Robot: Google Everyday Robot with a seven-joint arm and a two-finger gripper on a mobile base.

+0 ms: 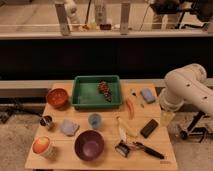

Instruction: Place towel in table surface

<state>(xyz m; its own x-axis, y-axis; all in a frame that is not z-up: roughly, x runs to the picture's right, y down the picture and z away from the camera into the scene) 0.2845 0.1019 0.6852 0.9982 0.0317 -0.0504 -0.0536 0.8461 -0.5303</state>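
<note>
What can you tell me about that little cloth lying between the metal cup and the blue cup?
The towel is a small pale bluish cloth, soft-looking and crumpled into a loose heap. It rests on the wooden table, left of centre, a little behind and left of the purple bowl. Nothing but the tabletop seems to touch it. The gripper hangs by the table's right edge, far from it.

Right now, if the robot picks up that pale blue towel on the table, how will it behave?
The towel lies crumpled, so it's probably floppy and will drape. It looks thin, likely light, and may bunch if pushed. The jaws sit by the table's right edge, far from it.
</note>
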